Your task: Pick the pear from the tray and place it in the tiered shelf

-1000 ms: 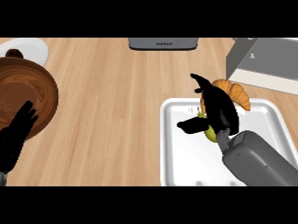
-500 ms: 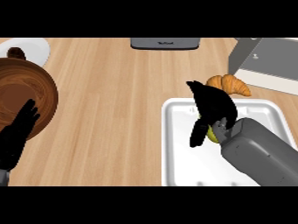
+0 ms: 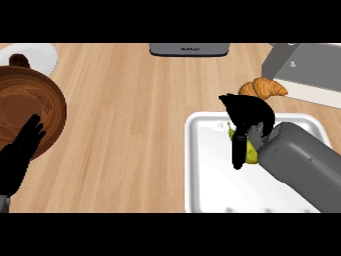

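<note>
Where right hand [image 3: 248, 114] curls, pear [image 3: 252, 153] beneath, inside tray [image 3: 202, 170].

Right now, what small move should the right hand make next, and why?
Probably settle the right hand's hold on the pear before lifting: the hand covers most of the pear, which lies in the tray, and the hold itself is hidden.
</note>
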Tool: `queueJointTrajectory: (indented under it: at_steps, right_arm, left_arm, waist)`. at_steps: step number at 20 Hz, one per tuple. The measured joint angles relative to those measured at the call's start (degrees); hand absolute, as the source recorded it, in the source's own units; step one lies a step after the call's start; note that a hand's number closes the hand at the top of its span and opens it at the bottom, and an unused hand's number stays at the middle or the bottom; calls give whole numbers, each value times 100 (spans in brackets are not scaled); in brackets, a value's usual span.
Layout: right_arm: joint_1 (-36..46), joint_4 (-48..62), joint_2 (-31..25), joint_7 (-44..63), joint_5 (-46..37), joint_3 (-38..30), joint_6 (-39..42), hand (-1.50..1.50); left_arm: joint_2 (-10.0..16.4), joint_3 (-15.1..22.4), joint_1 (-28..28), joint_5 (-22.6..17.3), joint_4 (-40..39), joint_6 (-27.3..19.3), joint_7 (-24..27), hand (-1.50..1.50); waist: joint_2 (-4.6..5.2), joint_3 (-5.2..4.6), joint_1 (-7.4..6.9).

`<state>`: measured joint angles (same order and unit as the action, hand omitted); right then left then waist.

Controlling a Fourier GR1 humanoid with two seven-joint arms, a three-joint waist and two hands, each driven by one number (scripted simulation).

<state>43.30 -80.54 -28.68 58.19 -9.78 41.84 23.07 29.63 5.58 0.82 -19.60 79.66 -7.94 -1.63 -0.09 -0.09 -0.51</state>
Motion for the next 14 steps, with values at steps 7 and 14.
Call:
queueJointTrajectory:
  at_steps: [7, 14]
  right_arm:
    - [-171, 378, 47, -220, -311, 55, 289, -150]
    - [-402, 809, 138, -583, -914, -149, 529, -150]
  left_arm:
    - [-85, -110, 29, 105, -20, 72, 41, 0]
    - [-183, -238, 0, 268, 50, 138, -103, 0]
  waist:
    - [5, 5, 20]
    - [8, 8, 22]
